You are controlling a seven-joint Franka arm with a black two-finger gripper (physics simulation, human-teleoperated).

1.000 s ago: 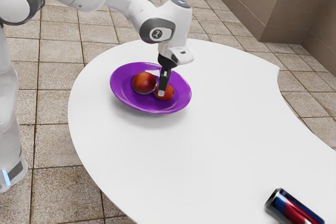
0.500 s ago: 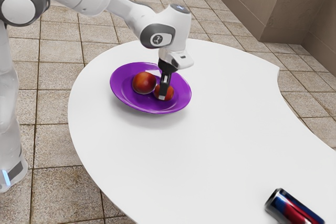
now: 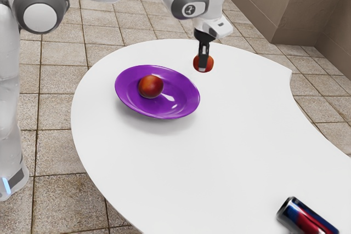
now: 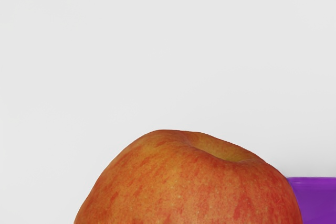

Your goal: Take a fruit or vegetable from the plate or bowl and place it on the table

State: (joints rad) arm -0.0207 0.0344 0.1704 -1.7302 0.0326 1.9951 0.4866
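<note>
Moved since the earlier frames: an apple (image 3: 210,64), out of the purple plate (image 3: 190,101) and up into the gripper (image 3: 203,68).

The apple is red and orange, rounded, with a dimple near its stem. It is held in the air beside the plate, apparently above the white surface (image 3: 230,135). It looks firm and fairly light, its smooth skin likely to slip a little and to bruise if squeezed hard or dropped. The best hold is across its widest part, from opposite sides, as seems to be the case here.

The gripper is grasping the apple, its jaws kept apart by the fruit's width. One finger lies across the near side; the far one is hidden. It points downward, so what remains is probably a gentle lowering, then release once the apple rests, as it could roll.

Outward from there, a second fruit (image 3: 150,86) sits in the plate. Well apart, a dark, red and blue can (image 3: 307,217) lies on its side.
</note>
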